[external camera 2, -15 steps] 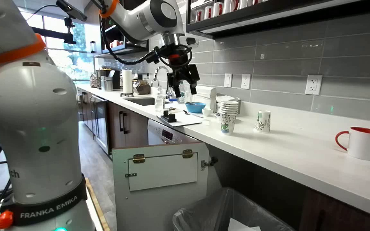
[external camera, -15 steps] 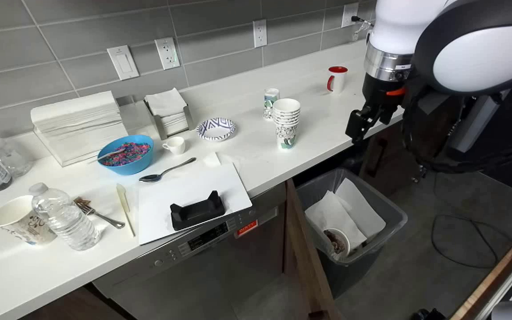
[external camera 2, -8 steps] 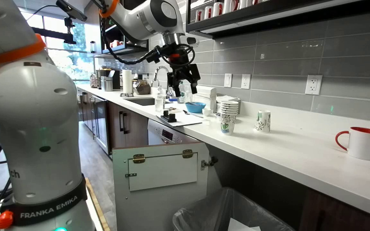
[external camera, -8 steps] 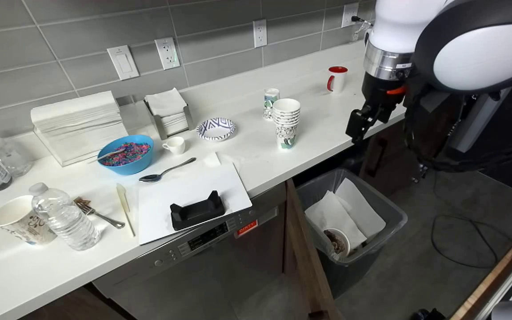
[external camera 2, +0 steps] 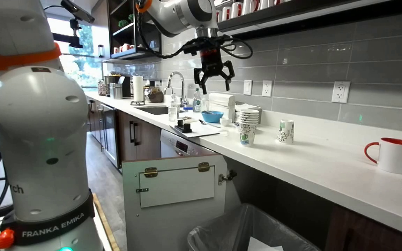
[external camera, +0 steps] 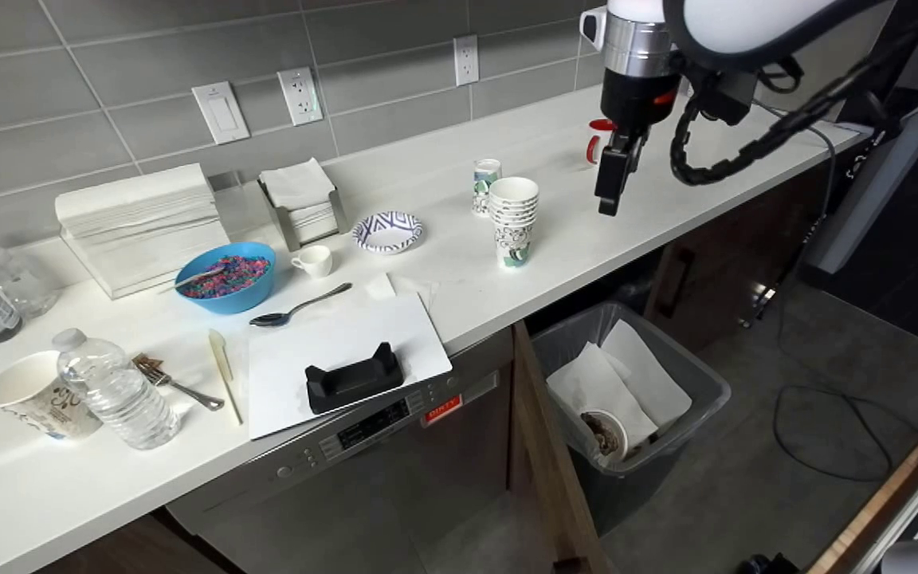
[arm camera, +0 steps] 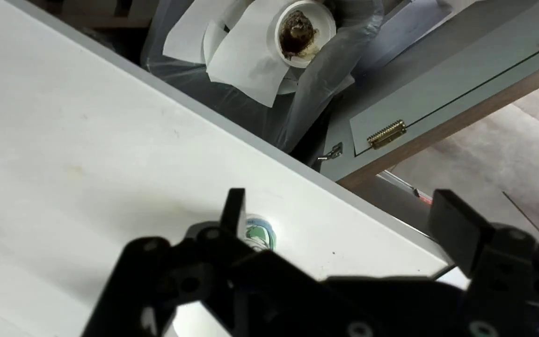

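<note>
Black two-fingered gripper (external camera 2: 216,90) hangs in the air over the white countertop (external camera: 467,287), jaws spread wide apart, bare gap between; nearest is the upright stack of white paper cups with green-black print (external camera: 513,223), standing near the front edge, and what shows half hidden behind a finger (arm camera: 233,210) in the wrist view is probably its base. Single matching paper cup (external camera: 484,187) near the stack, white mug with red handle and red interior (external camera 2: 396,157) well apart, lined grey plastic bin (external camera: 634,494) lower down with white paper sheets (arm camera: 251,65) in it.
</note>
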Motion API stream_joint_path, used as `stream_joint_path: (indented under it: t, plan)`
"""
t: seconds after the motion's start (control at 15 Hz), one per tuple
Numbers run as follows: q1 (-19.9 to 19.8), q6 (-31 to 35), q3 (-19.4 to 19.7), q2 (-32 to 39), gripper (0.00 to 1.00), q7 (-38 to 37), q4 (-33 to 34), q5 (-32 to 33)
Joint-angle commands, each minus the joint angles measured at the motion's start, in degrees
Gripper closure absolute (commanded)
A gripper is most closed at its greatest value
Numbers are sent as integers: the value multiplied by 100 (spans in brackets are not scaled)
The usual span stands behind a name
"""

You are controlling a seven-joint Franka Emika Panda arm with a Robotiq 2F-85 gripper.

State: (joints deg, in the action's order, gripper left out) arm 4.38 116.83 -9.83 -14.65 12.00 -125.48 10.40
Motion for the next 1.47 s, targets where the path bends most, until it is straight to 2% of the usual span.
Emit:
stream_joint_path:
  t: [0.0, 0.27, 0.73, 1.13, 1.4]
  plan:
    - [162, -309, 175, 1019, 0, 1002, 1040, 191]
    - [195, -259, 144, 1709, 0, 1996, 1686, 501]
    - [170, 240, 130, 2519, 0, 3657, 2395, 1121]
    - [44, 913, 134, 2883, 0, 4631, 2633, 736]
    - [-21, 727, 147, 3091, 0, 4963, 2805, 542]
